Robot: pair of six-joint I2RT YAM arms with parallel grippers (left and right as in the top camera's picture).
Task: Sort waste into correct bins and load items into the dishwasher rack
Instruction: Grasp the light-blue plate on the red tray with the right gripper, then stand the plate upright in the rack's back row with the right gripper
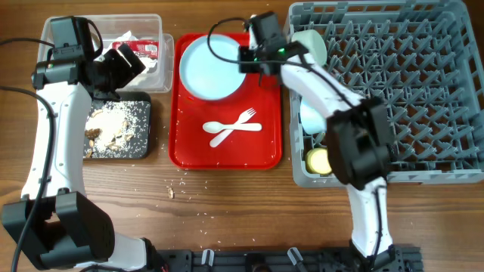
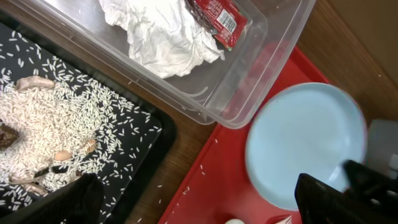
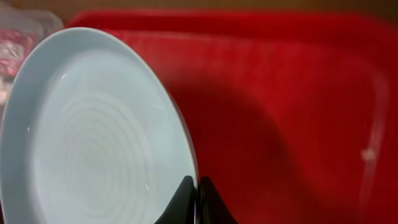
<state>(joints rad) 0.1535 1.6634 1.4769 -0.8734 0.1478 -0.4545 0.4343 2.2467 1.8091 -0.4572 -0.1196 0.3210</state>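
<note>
Closest to me, a few crumbs (image 1: 172, 189) lay scattered on the wooden surface (image 1: 227, 204) at about 7 o'clock. Just past them sat the red tray (image 1: 227, 155) in the middle, with the white spoon (image 1: 212, 126) and fork (image 1: 247, 116) crossed on its near half. At 9 o'clock the black tray (image 1: 142, 143) held the food scraps (image 1: 113, 125), mostly rice grains and a few brownish bits. At 3 o'clock the grey dishwasher rack (image 1: 393, 175) took up the whole right side. The yellow cup (image 1: 318, 160) stood in its near left corner, with one blue bowl (image 1: 311, 119) beyond it and another (image 1: 310, 44) at the far left corner.

Farther back, the blue plate (image 1: 208, 72) filled the far end of the red tray. The right gripper (image 1: 248, 60) was clenched on the plate's rim at its 3 o'clock side. At 11 o'clock the clear tub (image 1: 162, 45) held the crumpled napkin (image 2: 161, 37) and the red sauce packet (image 2: 217, 15). The left gripper (image 1: 125, 66) hung over the tub's near edge, released wide and holding nothing.
</note>
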